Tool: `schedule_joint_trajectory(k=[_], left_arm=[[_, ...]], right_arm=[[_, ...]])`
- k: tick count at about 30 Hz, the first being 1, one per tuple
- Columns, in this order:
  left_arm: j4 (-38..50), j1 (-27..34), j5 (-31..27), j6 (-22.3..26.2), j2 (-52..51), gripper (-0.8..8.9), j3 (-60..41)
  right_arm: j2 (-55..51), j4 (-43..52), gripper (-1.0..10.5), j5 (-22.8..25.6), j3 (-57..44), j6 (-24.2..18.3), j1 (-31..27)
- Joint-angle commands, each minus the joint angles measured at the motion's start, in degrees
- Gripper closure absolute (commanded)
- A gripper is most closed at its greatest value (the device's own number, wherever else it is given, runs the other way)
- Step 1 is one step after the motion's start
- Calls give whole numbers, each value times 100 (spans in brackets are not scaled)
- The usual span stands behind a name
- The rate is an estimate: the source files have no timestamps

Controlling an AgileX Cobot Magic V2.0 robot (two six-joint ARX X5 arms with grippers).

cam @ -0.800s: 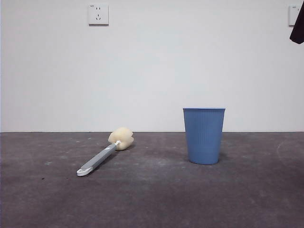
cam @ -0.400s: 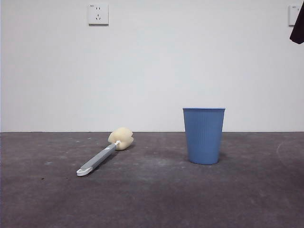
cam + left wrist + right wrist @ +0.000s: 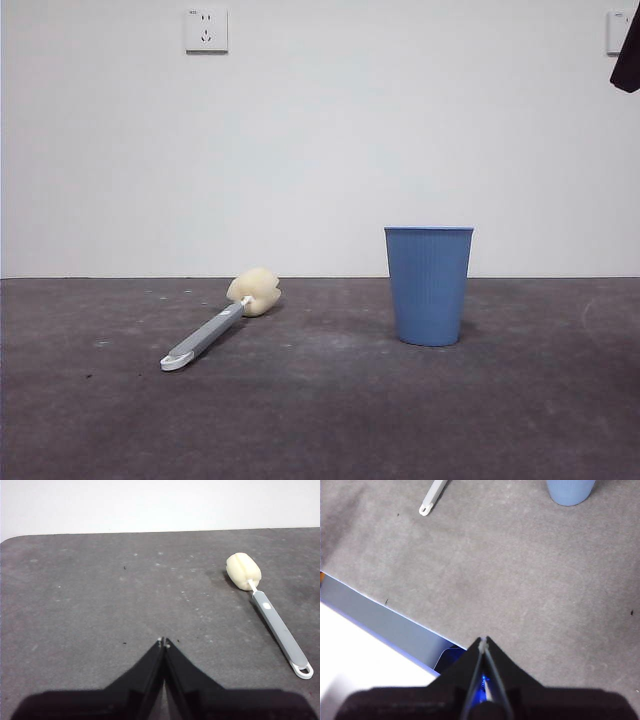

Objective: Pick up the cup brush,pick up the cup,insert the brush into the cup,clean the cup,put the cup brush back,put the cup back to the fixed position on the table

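cup brush (image 3: 215, 327): lies flat on the table (image 3: 320, 420), sponge head toward the back wall, whitish loop end toward the camera. Handle is angled, bare along its length, nothing crowding it, so a top-down pinch on the grey shaft looks open.
cup (image 3: 429, 285): upright, mouth up, well apart from the brush. Standing free like this, a side grasp should work without tipping it first.
left gripper (image 3: 163, 643): jaws pressed together, tips touching, nothing between them. Hangs above bare table, brush off to one side in its wrist view. Nearer the brush than the cup, so my read is this arm takes the brush.
right gripper (image 3: 483, 643): jaws closed tip to tip, empty. Held high near the table's front edge; only the cup base and the handle's loop end show at the far side of its view. Likely the dark tip at the front view's top corner.
stage: nothing picked yet; both jaw pairs need to open before any grasp.
risk: ribbed tapered cup could slip if pinched low.
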Motion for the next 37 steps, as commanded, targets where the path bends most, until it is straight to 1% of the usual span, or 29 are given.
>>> schedule_joint_trajectory(k=[1,12,13,14,15,17,18,19,21,23,27,30,33,37], left_arm=[[20,20,-11,-35,-22,817,-81],[20,20,-11,-35,-22,816,-81],[20,20,-11,-35,-22,817,-81],[17,20,-9,-35,-22,817,-81],[20,20,-9,-35,-22,817,-81],[20,20,-11,-35,-22,817,-81],[17,20,-11,-35,-22,817,-81],[20,20,-11,-35,-22,817,-81],[20,20,-11,-35,-22,817,-81],[20,20,-9,-35,-22,817,-81],[17,20,-13,-35,-22,817,-81],[20,20,-9,-35,-22,817,-81],[20,20,-11,-35,-22,817,-81],[17,20,-11,-35,-22,817,-81]], right_arm=[[0,37,946,15,9,35,9],[0,81,946,55,9,35,7],[0,94,946,59,9,-90,7],[-17,109,946,105,7,-319,2],[-76,179,946,245,7,-505,-42],[-214,479,946,688,4,-817,-197],[-297,728,946,846,-2,-966,-328],[-398,1043,946,892,-33,-1099,-503],[-619,1683,946,841,-173,-1169,-907],[-868,2164,946,625,-369,-1204,-1432],[-1401,2929,946,59,-1010,-1539,-2570],[-1943,3536,946,-225,-1725,-1692,-3182],[-2551,4120,946,-267,-2529,-1709,-3528],[-3279,4564,946,-267,-3477,-1707,-3768]])
